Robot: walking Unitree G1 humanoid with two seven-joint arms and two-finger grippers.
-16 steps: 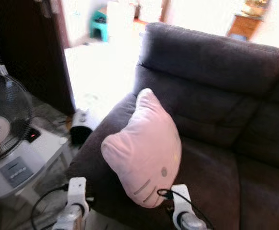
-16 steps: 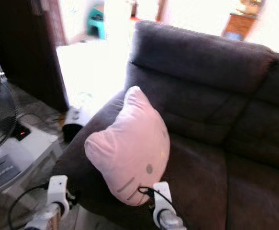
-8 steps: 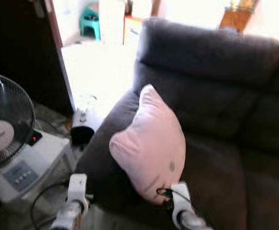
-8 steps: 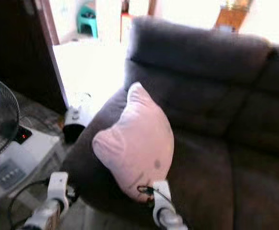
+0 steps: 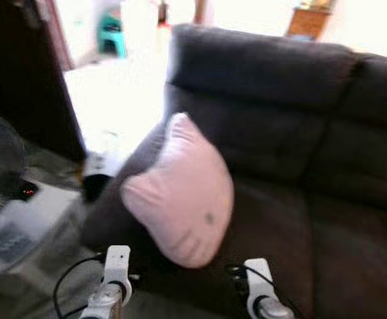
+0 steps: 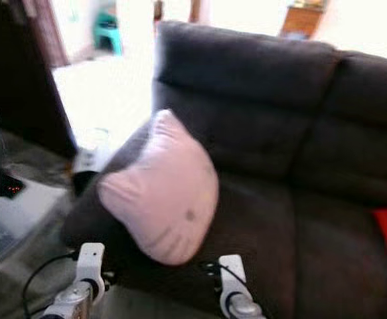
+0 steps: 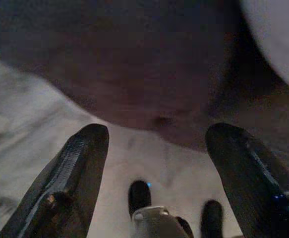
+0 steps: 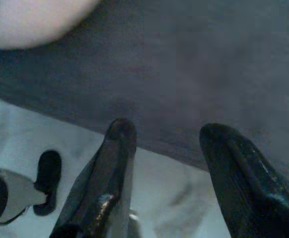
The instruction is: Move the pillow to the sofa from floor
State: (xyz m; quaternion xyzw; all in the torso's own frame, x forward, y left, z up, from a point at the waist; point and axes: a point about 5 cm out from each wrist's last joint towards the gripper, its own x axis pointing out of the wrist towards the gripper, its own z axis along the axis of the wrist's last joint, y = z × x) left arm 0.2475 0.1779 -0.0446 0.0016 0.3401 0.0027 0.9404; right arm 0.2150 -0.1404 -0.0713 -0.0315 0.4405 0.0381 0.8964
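The soft pink cat-face pillow (image 5: 180, 193) is found propped on the dark plush sofa (image 5: 293, 133), leaning against its left armrest, one ear pointing up and its face turned outward. The left gripper (image 7: 154, 148) and right gripper (image 8: 166, 141) are held low before the seat edge, both with fingers spread and nothing gripped.

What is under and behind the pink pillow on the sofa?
The pink pillow leans on the dark sofa: the seat cushion lies under it, with the armrest and backrest behind. The part of the seat that it covers is hidden.
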